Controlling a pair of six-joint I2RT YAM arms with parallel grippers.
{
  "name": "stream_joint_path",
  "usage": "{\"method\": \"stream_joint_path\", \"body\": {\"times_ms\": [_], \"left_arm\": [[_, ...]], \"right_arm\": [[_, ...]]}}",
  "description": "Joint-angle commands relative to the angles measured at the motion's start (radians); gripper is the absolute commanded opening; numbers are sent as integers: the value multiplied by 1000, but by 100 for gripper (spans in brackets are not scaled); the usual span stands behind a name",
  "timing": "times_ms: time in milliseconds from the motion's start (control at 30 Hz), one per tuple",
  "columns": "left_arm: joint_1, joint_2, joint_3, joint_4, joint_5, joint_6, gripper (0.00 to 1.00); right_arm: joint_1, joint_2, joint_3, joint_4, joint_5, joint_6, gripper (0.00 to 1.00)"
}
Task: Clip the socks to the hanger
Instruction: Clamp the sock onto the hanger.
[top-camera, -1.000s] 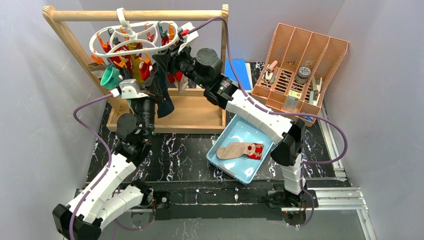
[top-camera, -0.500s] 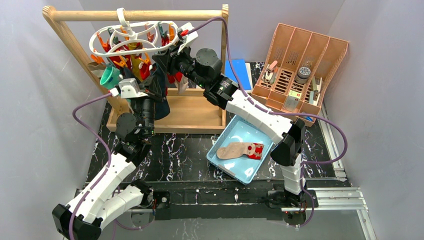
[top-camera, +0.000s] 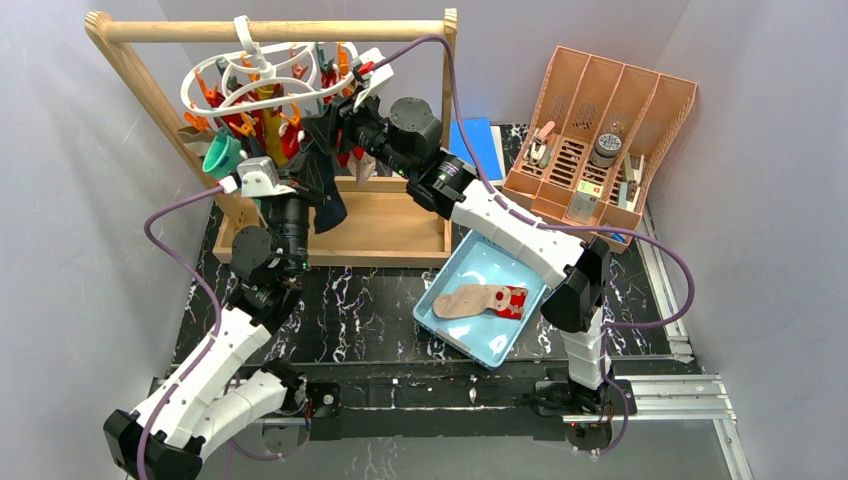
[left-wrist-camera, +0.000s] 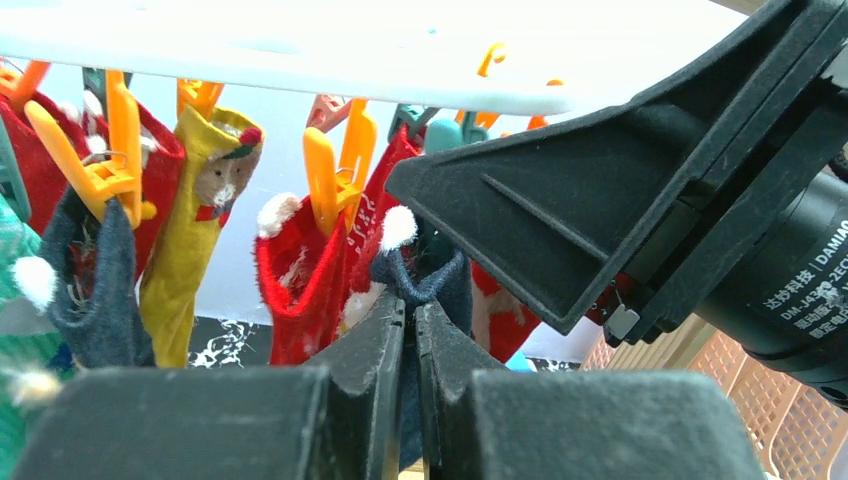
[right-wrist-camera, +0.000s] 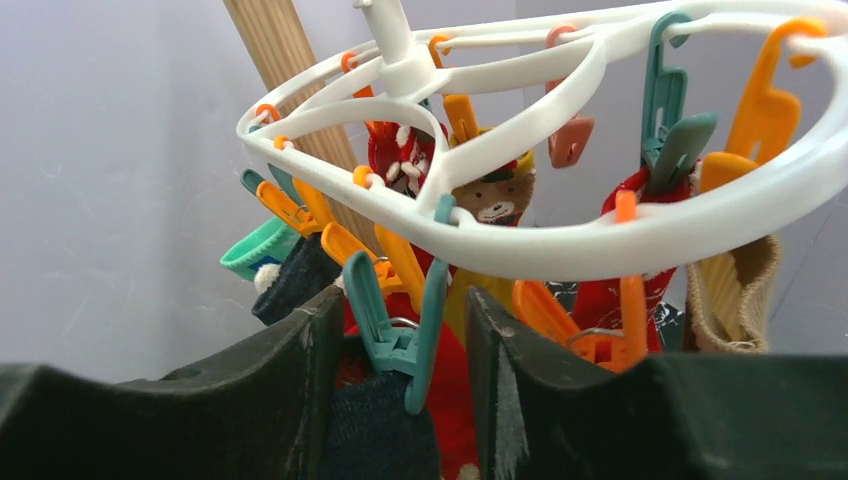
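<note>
Right claw (right-wrist-camera: 405, 315) spread wider round teal clip (right-wrist-camera: 385, 345); left claw (left-wrist-camera: 408, 315) clamped on navy sock (left-wrist-camera: 447, 285); poor clip bite risks drop.

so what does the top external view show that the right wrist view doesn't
Only top external: the blue tray with a tan and red sock, the pink rack and the left arm. Only right wrist: a teal clip close up between the fingers of the open right hand, and the bear face on the mustard sock. Both: the white hanger, its orange clips and the wooden post.
</note>
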Motion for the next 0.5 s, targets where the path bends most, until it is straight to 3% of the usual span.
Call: {"method": "stream_joint_path", "body": {"times_ms": [0,133,367,467], "left_arm": [[6,-28,34,5,-2,5,7],[6,-44,32,-18,9,11,21],[6,-125,40,-139,35,32,75],[6,-206,42,-258,41,50,95]], "right_arm": [[3,-63,5,10,-28,8,58],[3,-81,2,-2,-55,17,68],[3,-166,-38,-55,-127,41,97],[4,-248,-130,-67,-141,50,98]]}}
